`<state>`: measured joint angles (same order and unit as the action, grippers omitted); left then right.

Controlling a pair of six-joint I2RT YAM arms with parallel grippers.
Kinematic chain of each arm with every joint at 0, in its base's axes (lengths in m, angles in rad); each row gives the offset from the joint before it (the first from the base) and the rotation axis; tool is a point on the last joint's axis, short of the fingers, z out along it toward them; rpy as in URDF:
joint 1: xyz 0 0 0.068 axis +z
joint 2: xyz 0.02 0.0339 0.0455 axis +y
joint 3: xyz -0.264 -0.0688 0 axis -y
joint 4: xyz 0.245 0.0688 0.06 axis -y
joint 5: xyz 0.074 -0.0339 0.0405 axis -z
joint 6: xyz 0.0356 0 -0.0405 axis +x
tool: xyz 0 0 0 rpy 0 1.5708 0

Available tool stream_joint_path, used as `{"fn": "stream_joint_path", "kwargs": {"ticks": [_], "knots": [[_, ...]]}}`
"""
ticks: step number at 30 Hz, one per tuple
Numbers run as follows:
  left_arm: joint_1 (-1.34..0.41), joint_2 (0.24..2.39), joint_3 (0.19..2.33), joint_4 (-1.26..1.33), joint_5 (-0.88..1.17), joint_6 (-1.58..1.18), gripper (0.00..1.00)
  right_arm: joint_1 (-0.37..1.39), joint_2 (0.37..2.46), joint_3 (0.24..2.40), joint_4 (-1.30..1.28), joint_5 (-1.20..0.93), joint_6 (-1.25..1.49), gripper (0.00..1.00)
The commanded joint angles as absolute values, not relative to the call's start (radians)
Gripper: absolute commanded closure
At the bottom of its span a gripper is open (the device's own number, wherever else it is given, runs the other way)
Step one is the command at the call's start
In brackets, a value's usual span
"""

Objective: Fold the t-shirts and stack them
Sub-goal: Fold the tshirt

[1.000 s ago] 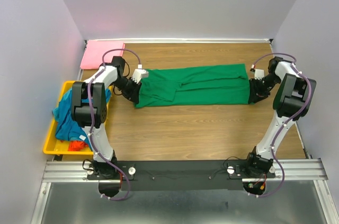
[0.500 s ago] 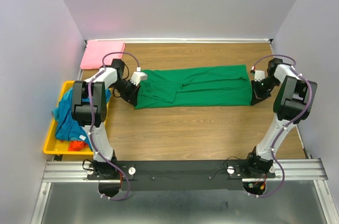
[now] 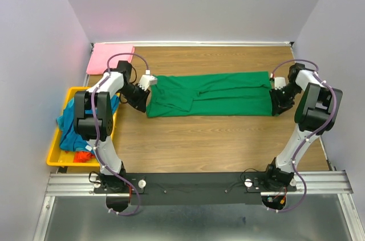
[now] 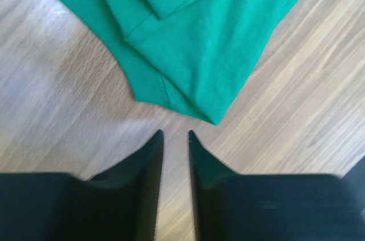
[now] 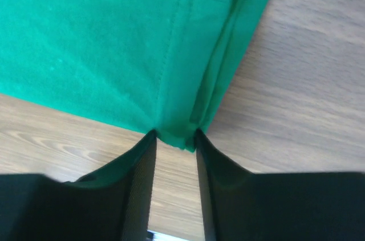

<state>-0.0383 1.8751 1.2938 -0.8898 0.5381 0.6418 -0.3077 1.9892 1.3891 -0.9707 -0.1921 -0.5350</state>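
Note:
The bright green t-shirt (image 3: 211, 93) lies flat across the table's middle, folded lengthwise into a long band. My left gripper (image 3: 142, 102) sits at its left end. In the left wrist view the green t-shirt's corner (image 4: 194, 64) lies just ahead of my left gripper (image 4: 174, 134), which is open by a narrow gap with bare wood between the fingers. My right gripper (image 3: 278, 104) is at the shirt's right end. There it (image 5: 174, 133) is open, and the shirt's corner (image 5: 114, 47) reaches between the fingertips. The pink t-shirt (image 3: 110, 58) lies folded at the back left.
A yellow bin (image 3: 54, 158) stands at the left edge, holding the teal-blue t-shirt (image 3: 71, 121) and a bit of the orange-red t-shirt (image 3: 84, 155). The wooden table (image 3: 211, 138) is bounded by walls at the back and both sides.
Both grippers have shifted slightly at the green t-shirt's two ends. The left one now sits just off the shirt's near left corner. The shirt itself has barely moved.

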Motion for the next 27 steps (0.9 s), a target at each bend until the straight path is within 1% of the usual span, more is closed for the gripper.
{"fn": "stream_joint_path", "kwargs": {"ticks": [1, 2, 3, 4, 5, 8, 10, 12, 16, 17, 20, 25, 27], "knots": [[-0.031, 1.78, 1.356, -0.913, 0.569, 0.661, 0.66, -0.313, 1.95, 1.425, -0.997, -0.141, -0.572, 0.55], [-0.032, 1.773, 1.371, -0.919, 0.595, 0.658, 0.66, -0.313, 1.933, 1.458, -1.014, -0.162, -0.574, 0.54], [-0.034, 1.769, 1.4, -0.92, 0.609, 0.652, 0.66, -0.313, 1.893, 1.477, -1.035, -0.219, -0.571, 0.51], [-0.037, 1.772, 1.416, -0.925, 0.618, 0.647, 0.65, -0.31, 1.878, 1.492, -1.043, -0.245, -0.565, 0.46], [-0.046, 1.775, 1.426, -0.939, 0.641, 0.644, 0.65, -0.295, 1.862, 1.526, -1.058, -0.273, -0.549, 0.45], [-0.066, 1.79, 1.447, -0.921, 0.673, 0.609, 0.62, -0.234, 1.832, 1.569, -1.062, -0.404, -0.488, 0.45], [-0.074, 1.807, 1.45, -0.898, 0.687, 0.582, 0.6, -0.187, 1.818, 1.572, -1.034, -0.454, -0.436, 0.45], [-0.08, 1.822, 1.451, -0.867, 0.722, 0.545, 0.56, -0.094, 1.813, 1.566, -0.973, -0.506, -0.348, 0.44], [-0.109, 1.87, 1.457, -0.813, 0.762, 0.483, 0.52, 0.073, 1.838, 1.559, -0.824, -0.59, -0.178, 0.42], [-0.115, 1.879, 1.459, -0.796, 0.764, 0.473, 0.52, 0.14, 1.867, 1.563, -0.802, -0.597, -0.129, 0.42], [-0.121, 1.911, 1.448, -0.753, 0.773, 0.428, 0.52, 0.256, 1.934, 1.586, -0.678, -0.613, -0.005, 0.43], [-0.123, 1.957, 1.451, -0.709, 0.769, 0.379, 0.54, 0.386, 2.008, 1.577, -0.546, -0.664, 0.181, 0.46], [-0.123, 1.962, 1.453, -0.71, 0.761, 0.376, 0.54, 0.434, 2.02, 1.574, -0.509, -0.655, 0.201, 0.46]]}}
